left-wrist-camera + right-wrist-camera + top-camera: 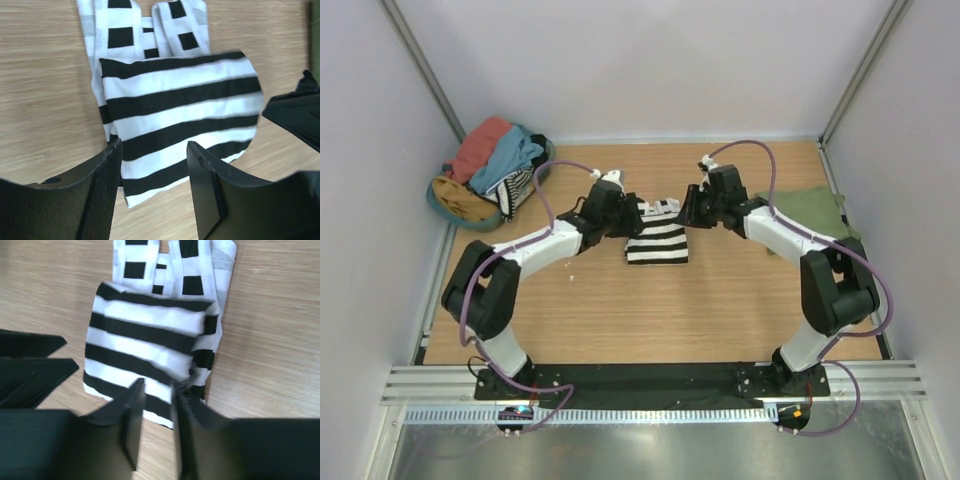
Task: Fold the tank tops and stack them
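Note:
The black-and-white striped tank top (657, 238) lies on the table's middle, its lower part folded up over the straps. It also shows in the left wrist view (175, 105) and the right wrist view (150, 335). My left gripper (626, 216) hovers at its left edge, open and empty (152, 172). My right gripper (691, 210) is at its right edge; the jaws (159, 405) stand narrowly apart over the cloth, which is puckered at one fingertip (187, 390). The view is blurred. The olive green tank top (808, 208) lies at the table's right edge.
A basket (445, 208) at the back left holds a salmon-red garment (480, 145), a light blue garment (510, 160) and other clothes. Grey walls enclose the wooden table (650, 310) on three sides.

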Robot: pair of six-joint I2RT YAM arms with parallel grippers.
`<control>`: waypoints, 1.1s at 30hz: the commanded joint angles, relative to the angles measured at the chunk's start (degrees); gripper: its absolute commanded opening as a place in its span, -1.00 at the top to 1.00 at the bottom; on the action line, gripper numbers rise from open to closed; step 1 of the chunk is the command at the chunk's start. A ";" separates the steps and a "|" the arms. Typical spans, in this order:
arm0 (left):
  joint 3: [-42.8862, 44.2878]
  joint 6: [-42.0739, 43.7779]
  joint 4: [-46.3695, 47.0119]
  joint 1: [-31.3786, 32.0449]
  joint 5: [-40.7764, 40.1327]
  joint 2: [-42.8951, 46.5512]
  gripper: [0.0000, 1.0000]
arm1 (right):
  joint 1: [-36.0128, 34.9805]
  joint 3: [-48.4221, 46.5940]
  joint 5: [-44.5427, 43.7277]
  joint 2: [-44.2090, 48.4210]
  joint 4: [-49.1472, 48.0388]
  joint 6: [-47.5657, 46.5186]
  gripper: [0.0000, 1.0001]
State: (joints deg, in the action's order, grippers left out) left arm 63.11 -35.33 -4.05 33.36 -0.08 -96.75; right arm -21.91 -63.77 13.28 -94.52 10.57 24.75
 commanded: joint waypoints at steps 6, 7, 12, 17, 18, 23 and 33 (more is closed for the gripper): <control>7.02 2.55 -2.45 -1.02 -6.78 -6.52 -0.12 | -0.15 -6.45 -4.84 -5.75 0.24 -1.90 -0.11; 7.37 2.55 -2.45 -1.72 -6.60 -7.30 -0.11 | -0.15 -7.24 -5.54 -6.37 1.03 -2.25 -0.13; 8.96 2.64 -2.45 -3.65 -4.94 -8.98 -0.10 | -0.15 -11.55 -7.04 -11.56 2.09 -3.83 -0.27; 11.85 3.08 -2.45 -4.45 -2.39 -12.13 -0.04 | -0.06 -14.80 -7.30 -15.51 2.44 -4.36 -0.28; 13.08 2.99 -2.54 -4.54 -1.86 -12.67 -0.02 | -0.06 -15.07 -7.39 -16.13 2.70 -4.19 -0.26; 14.58 1.50 -2.01 -4.54 2.62 -15.22 -0.01 | -0.06 -14.98 -7.83 -16.92 2.18 -4.19 -0.13; 16.87 0.97 -1.92 -4.54 2.80 -18.39 1.00 | 0.20 -15.86 -5.81 -17.19 1.74 -3.92 0.85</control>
State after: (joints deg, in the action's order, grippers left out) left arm 77.58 -34.46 -7.11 28.82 2.20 -115.13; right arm -21.89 -77.38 7.05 -111.92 13.78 21.06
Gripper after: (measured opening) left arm 0.043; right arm 0.125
